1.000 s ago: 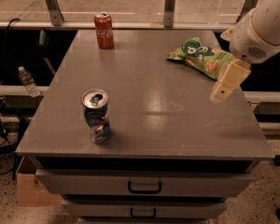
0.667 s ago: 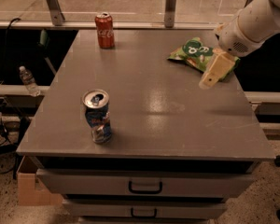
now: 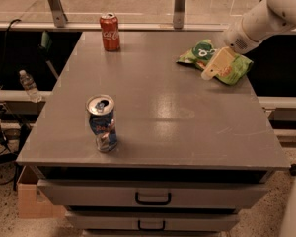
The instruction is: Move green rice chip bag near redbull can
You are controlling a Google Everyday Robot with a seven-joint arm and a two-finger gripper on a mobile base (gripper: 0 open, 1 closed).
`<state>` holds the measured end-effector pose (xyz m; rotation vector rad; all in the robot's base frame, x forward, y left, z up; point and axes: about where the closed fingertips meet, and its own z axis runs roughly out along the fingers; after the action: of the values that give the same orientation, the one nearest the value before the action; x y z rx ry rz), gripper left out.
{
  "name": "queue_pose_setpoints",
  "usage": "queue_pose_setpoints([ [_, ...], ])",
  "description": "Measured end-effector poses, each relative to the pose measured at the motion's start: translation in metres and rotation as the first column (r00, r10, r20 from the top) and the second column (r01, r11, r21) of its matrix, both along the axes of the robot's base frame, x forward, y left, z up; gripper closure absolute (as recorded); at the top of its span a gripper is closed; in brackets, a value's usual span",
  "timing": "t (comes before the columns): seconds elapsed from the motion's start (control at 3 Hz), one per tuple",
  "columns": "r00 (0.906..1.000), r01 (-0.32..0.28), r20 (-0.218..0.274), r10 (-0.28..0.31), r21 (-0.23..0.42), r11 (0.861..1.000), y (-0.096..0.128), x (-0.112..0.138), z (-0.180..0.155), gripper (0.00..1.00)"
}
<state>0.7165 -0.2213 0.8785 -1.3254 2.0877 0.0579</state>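
Note:
The green rice chip bag [image 3: 207,58] lies flat on the grey table [image 3: 163,107] at the far right. It is light green with a dark-green patch and orange chip pictures. My gripper [image 3: 214,67] reaches in from the upper right on a white arm and hovers right over the bag's middle, its pale fingers pointing down-left onto it. The redbull can [image 3: 102,123] stands upright near the table's front left, blue and silver with a silver top, far from the bag.
A red Coca-Cola can [image 3: 110,31] stands at the table's back left. Drawers with handles [image 3: 153,198] sit under the tabletop. A plastic bottle [image 3: 28,85] is on a ledge and a cardboard box [image 3: 37,201] is on the floor to the left.
My gripper has moved down and to the left, from beside the bag's front right to directly over the bag. The bag and both cans have not moved.

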Motion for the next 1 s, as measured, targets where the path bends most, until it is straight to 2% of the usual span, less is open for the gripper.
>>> queue_pose_setpoints([
  [0.33, 0.9986, 0.045, -0.029, -0.045, 0.016, 0.999, -0.018, 0.018, -0.02, 0.16],
  [0.67, 0.9973, 0.055, -0.05, -0.054, 0.021, 0.998, -0.027, 0.016, -0.03, 0.39],
  [1.0, 0.9961, 0.025, -0.086, -0.023, 0.028, 0.999, -0.022, -0.006, -0.035, 0.62],
])
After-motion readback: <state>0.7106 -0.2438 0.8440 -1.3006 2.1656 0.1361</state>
